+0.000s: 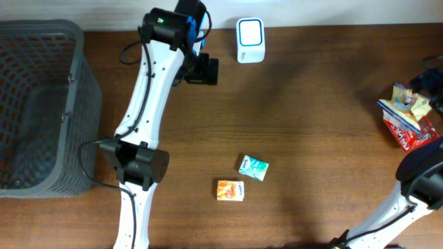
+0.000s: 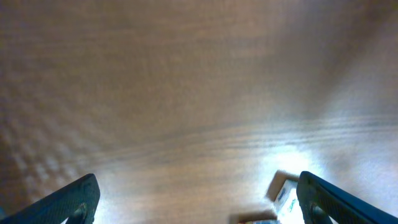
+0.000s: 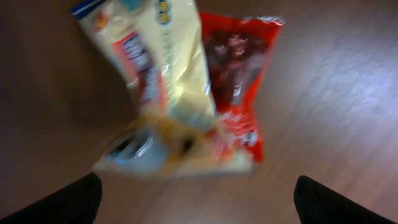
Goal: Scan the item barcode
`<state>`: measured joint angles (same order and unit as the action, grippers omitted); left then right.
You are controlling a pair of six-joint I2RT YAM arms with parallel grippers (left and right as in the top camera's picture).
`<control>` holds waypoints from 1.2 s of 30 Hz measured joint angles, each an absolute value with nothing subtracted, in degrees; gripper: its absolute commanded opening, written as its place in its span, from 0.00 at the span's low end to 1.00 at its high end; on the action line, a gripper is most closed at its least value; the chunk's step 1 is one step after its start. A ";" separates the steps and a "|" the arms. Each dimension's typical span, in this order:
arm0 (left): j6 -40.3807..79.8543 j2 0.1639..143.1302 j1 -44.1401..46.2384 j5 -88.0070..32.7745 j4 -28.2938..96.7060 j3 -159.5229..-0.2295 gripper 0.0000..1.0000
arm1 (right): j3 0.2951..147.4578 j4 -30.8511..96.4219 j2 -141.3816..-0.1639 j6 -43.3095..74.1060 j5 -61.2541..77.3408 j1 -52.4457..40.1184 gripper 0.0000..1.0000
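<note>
- Grey mesh forms the basket (image 1: 41, 104) set at the left edge of the table (image 1: 318, 104); only its own lattice walls and floor are made out inside it.
- The left gripper (image 2: 197, 180) is held fully released over the wood near the far edge, just beside the white scanner (image 1: 249, 40). Wood grain and parts of the two cartons are seen between its fingers, and no object is touched.
- The right gripper (image 3: 196, 183) is spread wide at the right edge, with one dark finger at each lower corner of its wrist view. No object is clamped between them.
- A cream packet (image 3: 161, 68) is seen ahead of those fingertips, lying partly over a red packet (image 3: 239, 74). Both are blurred, so contact with the fingers cannot be told.
- These packets are placed at the right edge, well apart from the scanner.
- A teal carton (image 1: 253, 168) and an orange carton (image 1: 230, 190) are laid near the middle, towards the near edge, just beside each other.
- The left arm (image 1: 149, 97) is stretched between the basket and the cartons.
</note>
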<state>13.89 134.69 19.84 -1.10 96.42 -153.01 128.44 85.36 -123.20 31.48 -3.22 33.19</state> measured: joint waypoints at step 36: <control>5.52 134.93 44.34 -16.51 75.70 -112.27 0.49 | 131.41 87.64 -120.51 18.83 15.00 23.20 0.98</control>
<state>5.52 134.93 44.34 -16.51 75.70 -112.27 131.41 87.64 -120.51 18.83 15.00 23.20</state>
